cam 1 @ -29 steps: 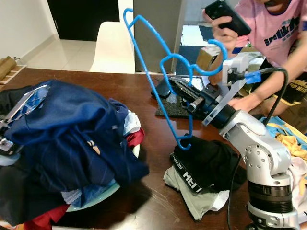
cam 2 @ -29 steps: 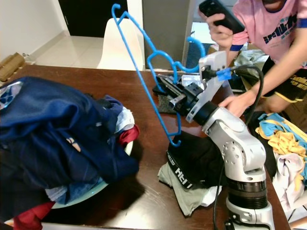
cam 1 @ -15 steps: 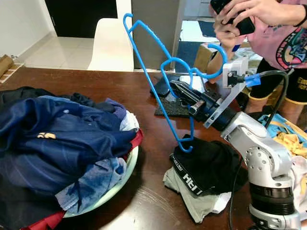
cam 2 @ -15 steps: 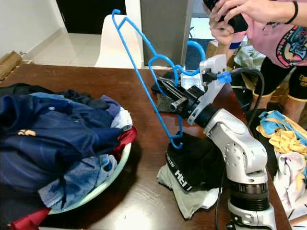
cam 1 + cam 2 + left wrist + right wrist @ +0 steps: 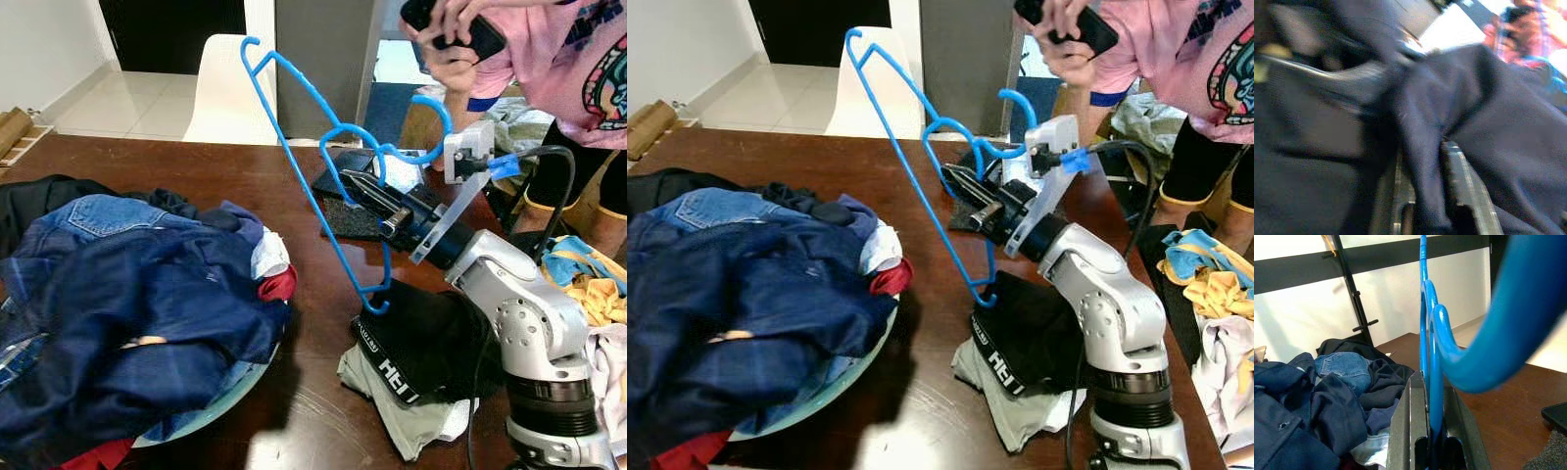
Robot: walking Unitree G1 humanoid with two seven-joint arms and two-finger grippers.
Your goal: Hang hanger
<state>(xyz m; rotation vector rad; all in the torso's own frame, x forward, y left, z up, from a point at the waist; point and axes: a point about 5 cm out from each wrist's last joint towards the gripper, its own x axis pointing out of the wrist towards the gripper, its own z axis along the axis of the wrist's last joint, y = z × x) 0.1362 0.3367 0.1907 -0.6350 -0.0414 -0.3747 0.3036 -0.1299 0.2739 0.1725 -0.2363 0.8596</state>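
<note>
Forward-reaching, right hand (image 5: 364, 188) pinches blue hanger (image 5: 304, 171) — raised above table (image 5: 304, 323).

Probably a home; dining table (image 5: 294, 186), chair (image 5: 230, 93) (laundry heaped (image 5: 127, 313)).

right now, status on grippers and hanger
Right gripper shut on blue hanger, held above table. Left gripper pinching dark garment in laundry pile. Person with phone close behind.

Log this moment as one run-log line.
right tool: shut on blue hanger, held above table | left tool: gripping navy garment | hanger: not hung
</note>
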